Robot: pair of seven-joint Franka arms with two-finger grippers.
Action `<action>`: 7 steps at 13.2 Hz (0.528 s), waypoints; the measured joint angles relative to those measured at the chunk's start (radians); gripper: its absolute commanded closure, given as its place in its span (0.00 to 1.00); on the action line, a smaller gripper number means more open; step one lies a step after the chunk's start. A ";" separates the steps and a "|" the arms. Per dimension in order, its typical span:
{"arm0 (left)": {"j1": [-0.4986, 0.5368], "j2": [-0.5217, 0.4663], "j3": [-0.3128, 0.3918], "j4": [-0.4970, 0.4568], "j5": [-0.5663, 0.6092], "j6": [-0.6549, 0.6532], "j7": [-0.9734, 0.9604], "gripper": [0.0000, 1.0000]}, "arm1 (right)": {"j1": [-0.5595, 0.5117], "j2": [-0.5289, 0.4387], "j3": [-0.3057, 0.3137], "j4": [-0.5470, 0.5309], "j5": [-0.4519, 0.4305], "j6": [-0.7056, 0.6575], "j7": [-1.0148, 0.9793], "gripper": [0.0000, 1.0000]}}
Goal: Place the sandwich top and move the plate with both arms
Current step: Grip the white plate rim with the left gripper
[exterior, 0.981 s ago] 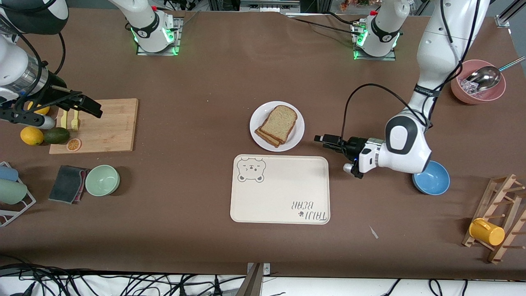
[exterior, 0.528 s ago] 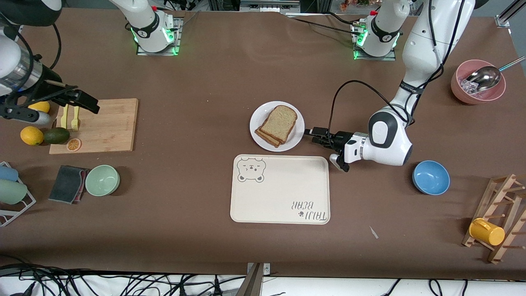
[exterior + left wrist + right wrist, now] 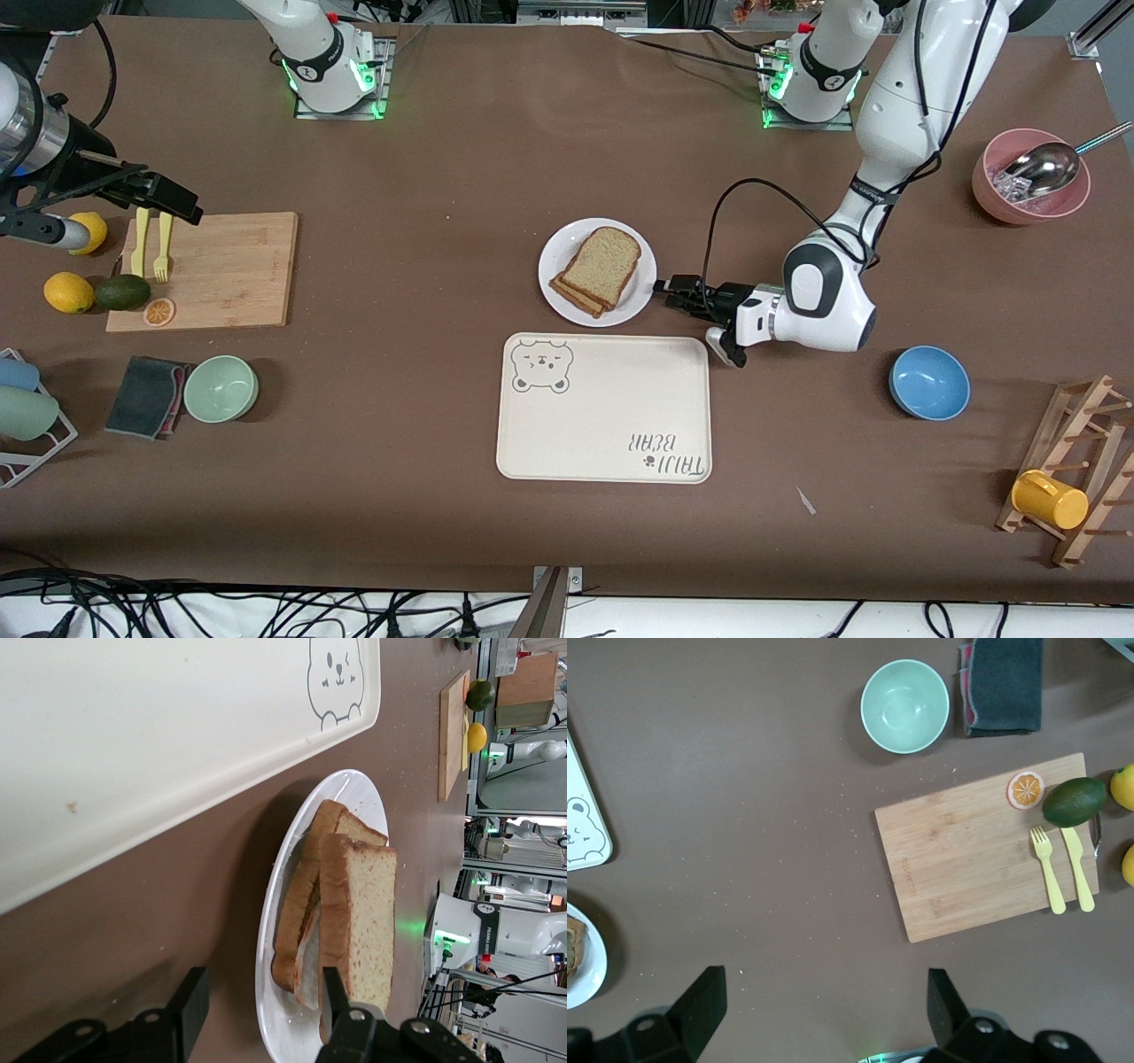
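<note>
The sandwich top point(image 3: 608, 257) lies on a browner bread slice point(image 3: 574, 297) on the round white plate point(image 3: 555, 251), just farther from the front camera than the bear tray. In the left wrist view the top slice point(image 3: 368, 912) sits over a white egg layer on the plate point(image 3: 282, 1014). My left gripper point(image 3: 663, 291) is open at the plate's edge toward the left arm's end; in its wrist view point(image 3: 261, 992) the jaws straddle the rim, touching nothing. My right gripper point(image 3: 182, 206) is open and empty, raised over the cutting board's end; its wrist view point(image 3: 824, 988) shows bare table below.
The cream bear tray point(image 3: 611, 416) lies just nearer the camera than the plate. A cutting board point(image 3: 221, 266) with yellow fork and knife, an avocado, lemons, a green bowl point(image 3: 221, 387) and a grey cloth sit at the right arm's end. A blue bowl point(image 3: 928, 383), a pink bowl and a cup rack sit at the left arm's end.
My left gripper has moved in to the plate's rim and now straddles it. My right gripper has drawn back toward its end of the table.
</note>
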 measured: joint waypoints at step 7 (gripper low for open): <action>-0.026 0.027 0.001 -0.009 -0.072 0.018 0.075 0.78 | -0.083 0.003 0.089 -0.004 0.001 0.090 -0.013 0.00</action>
